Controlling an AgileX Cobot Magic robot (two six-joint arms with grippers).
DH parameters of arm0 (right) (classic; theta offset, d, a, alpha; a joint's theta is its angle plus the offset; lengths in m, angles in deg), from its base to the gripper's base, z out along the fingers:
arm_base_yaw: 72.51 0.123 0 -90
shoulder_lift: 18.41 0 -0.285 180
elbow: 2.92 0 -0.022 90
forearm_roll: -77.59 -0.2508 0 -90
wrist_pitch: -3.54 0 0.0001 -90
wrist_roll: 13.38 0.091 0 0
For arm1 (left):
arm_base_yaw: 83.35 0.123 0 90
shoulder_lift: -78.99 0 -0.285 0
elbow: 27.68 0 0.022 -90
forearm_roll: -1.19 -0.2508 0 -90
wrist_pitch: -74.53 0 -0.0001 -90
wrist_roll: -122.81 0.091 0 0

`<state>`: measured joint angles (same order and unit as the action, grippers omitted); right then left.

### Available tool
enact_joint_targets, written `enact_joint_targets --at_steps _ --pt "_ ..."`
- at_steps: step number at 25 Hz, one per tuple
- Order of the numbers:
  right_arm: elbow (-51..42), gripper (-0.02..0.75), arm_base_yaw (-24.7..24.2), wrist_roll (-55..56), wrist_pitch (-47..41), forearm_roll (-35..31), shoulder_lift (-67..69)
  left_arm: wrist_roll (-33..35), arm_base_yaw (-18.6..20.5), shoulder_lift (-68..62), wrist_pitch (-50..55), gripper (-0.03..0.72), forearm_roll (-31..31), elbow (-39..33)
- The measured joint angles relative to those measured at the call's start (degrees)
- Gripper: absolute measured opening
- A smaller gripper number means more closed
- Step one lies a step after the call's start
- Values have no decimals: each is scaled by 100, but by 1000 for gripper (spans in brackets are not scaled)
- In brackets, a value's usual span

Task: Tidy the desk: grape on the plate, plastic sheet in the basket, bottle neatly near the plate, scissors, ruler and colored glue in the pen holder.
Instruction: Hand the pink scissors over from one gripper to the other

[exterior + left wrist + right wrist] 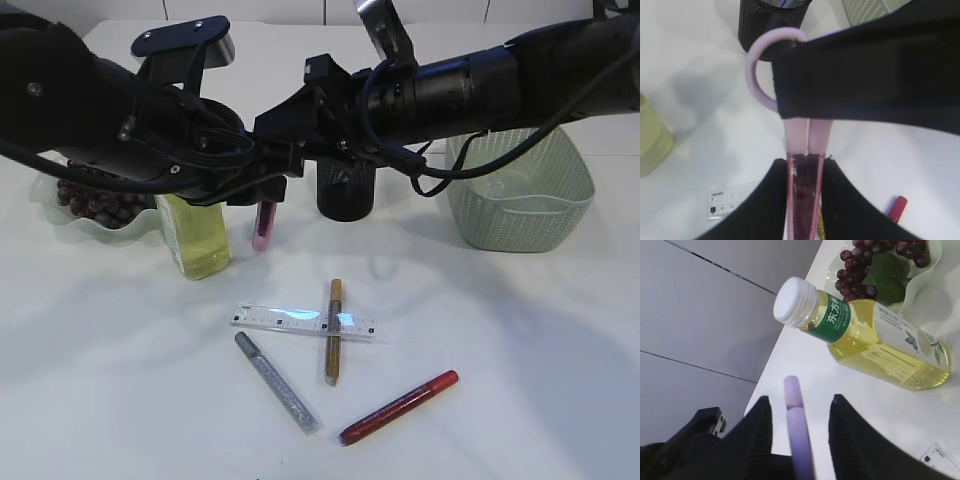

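My left end effector (805, 200) pinches the pink scissors (805, 145) by their sheathed blades, held above the tabletop (520, 330); my right end effector (800, 440) straddles a handle, fingers spread. The mesh pen holder (345, 190) stands at 2 o'clock, the bottle (195, 235) at 8, the ruler (300, 322) at 6.

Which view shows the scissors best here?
The left wrist view: the scissors fill it, a handle loop on top, sheathed blades between the left gripper's fingers. The exterior view shows only their lower end hanging below the arms. The right wrist view shows one lilac handle edge.
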<state>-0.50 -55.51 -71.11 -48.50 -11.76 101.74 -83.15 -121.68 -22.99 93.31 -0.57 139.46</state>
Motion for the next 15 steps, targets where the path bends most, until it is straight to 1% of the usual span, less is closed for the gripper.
enact_joint_targets --at_steps 3,6,8,11,15 --pt "0 252 0 0 8 -42 41 0 0 0 0 141 0 0" --pt "0 135 4 0 8 -76 41 0 0 0 0 141 0 0" --pt "0 82 4 -39 96 -52 50 0 0 0 -11 141 0 0" --pt "0 60 4 -47 110 -52 50 0 0 4 -11 141 0 0" --pt "0 59 4 -60 110 -52 50 0 0 4 -11 141 -75 0"
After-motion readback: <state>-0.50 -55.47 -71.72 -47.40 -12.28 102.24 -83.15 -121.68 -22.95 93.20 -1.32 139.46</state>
